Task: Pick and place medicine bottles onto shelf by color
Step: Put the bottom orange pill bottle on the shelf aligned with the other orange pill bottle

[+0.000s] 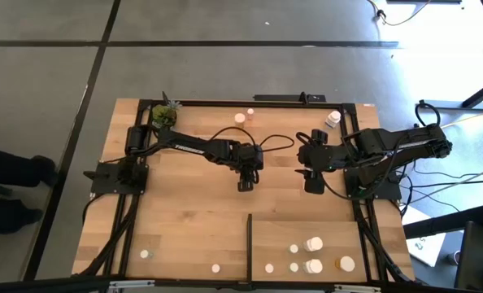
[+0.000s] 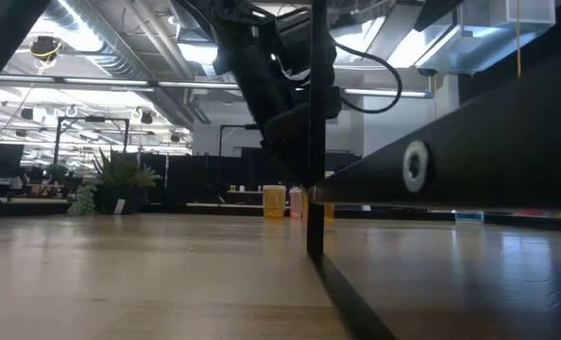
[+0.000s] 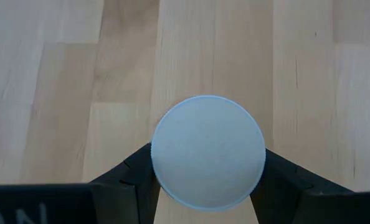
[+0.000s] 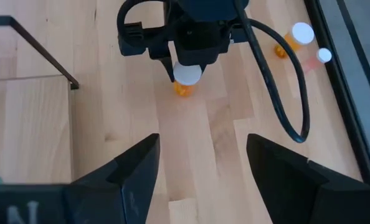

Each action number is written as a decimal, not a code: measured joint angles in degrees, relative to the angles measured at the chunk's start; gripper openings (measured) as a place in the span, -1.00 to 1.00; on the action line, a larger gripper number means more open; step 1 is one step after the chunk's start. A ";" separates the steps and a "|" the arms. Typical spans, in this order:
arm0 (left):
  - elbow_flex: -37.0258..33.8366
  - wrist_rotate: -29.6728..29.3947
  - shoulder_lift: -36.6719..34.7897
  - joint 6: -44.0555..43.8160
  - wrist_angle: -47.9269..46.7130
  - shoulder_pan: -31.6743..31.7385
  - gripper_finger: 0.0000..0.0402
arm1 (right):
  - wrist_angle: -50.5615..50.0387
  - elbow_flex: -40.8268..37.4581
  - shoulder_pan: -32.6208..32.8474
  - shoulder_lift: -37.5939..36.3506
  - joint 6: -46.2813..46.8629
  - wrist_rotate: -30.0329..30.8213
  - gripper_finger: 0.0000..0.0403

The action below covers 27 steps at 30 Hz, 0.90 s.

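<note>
The counter (image 1: 184,212) carries the shelf (image 1: 323,236) at lower right of the high view. At centre frame, the left gripper (image 1: 245,184) grips an orange bottle (image 4: 185,79) upright, long axis vertical, white cap up; its body is mostly hidden by the jaws. The right gripper (image 1: 313,184) hangs alongside, jaws open, empty.

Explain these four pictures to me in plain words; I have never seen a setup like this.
Two dark robot arms work at a wooden table. One camera looks straight down, one sits at tabletop height, and one rides on each wrist. The left gripper, mid-table, holds an orange bottle with a white cap between its fingers; the right wrist view shows it too. The right gripper waits beside it, open and empty. More small medicine bottles stand on the shelf panel at the near right, some along the near edge, others at the far edge, close to a small potted plant.
</note>
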 joint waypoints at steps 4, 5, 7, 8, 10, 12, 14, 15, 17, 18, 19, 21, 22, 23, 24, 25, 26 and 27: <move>-0.01 -0.02 0.00 0.00 -0.30 0.00 -0.08 | 0.00 0.00 0.00 0.00 0.35 0.00 0.20; -0.02 -0.02 0.00 0.00 -0.43 0.02 -0.08 | 0.00 0.00 0.00 0.00 0.38 0.00 0.20; -0.02 -0.02 0.00 -0.02 -0.45 0.00 -0.08 | 0.00 0.00 0.00 0.00 0.46 0.00 0.20; 0.00 -0.02 0.00 -0.18 -0.47 0.00 -0.08 | 0.00 0.00 0.00 0.01 0.39 0.00 0.20; -0.02 -0.02 0.00 -0.70 -0.49 0.00 -0.08 | 0.00 0.00 0.00 0.00 0.36 0.00 0.20; -0.02 -0.02 0.00 -1.28 -0.61 0.00 -0.08 | 0.00 0.00 0.00 0.00 0.44 0.00 0.20; -0.02 -0.04 0.00 -1.33 -1.26 0.00 -0.08 | 0.00 0.00 0.00 0.00 0.35 0.00 0.20; -0.02 -0.04 0.00 -1.33 -1.62 0.00 -0.08 | 0.00 0.00 0.00 0.00 0.38 0.01 0.20; -0.02 -0.02 0.00 -1.38 -1.72 0.00 -0.08 | 0.00 0.00 0.00 0.01 0.45 0.02 0.20; -0.02 -0.04 0.00 -1.39 -1.72 0.00 -0.08 | 0.00 0.00 0.00 0.02 0.38 0.00 0.20; -0.02 -0.04 0.00 -1.42 -1.72 0.00 -0.08 | 0.00 0.00 0.00 0.01 0.33 0.00 0.20; -0.02 -0.04 0.00 -1.68 -1.72 0.00 -0.08 | 0.00 0.00 0.00 0.02 0.45 0.01 0.20; -0.02 -0.04 0.00 -1.85 -1.71 0.00 -0.08 | 0.00 0.00 0.00 0.02 0.44 0.02 0.20; -0.02 -0.04 0.00 -1.86 -1.70 0.00 -0.08 | 0.00 0.00 0.00 0.02 0.39 0.01 0.20; -0.02 -0.04 0.00 -1.84 -1.71 0.00 -0.08 | -0.02 0.00 0.00 0.02 0.34 0.02 0.20; -0.02 -0.04 0.00 -1.83 -1.70 0.00 -0.08 | -0.02 0.00 0.00 0.02 0.38 0.02 0.20; -0.02 -0.06 0.00 -1.84 -1.70 0.00 -0.08 | -0.02 0.00 0.00 0.02 0.44 0.02 0.20; -0.02 -0.06 0.00 -1.84 -1.70 0.00 -0.08 | -0.02 0.00 0.00 0.02 0.45 0.02 0.20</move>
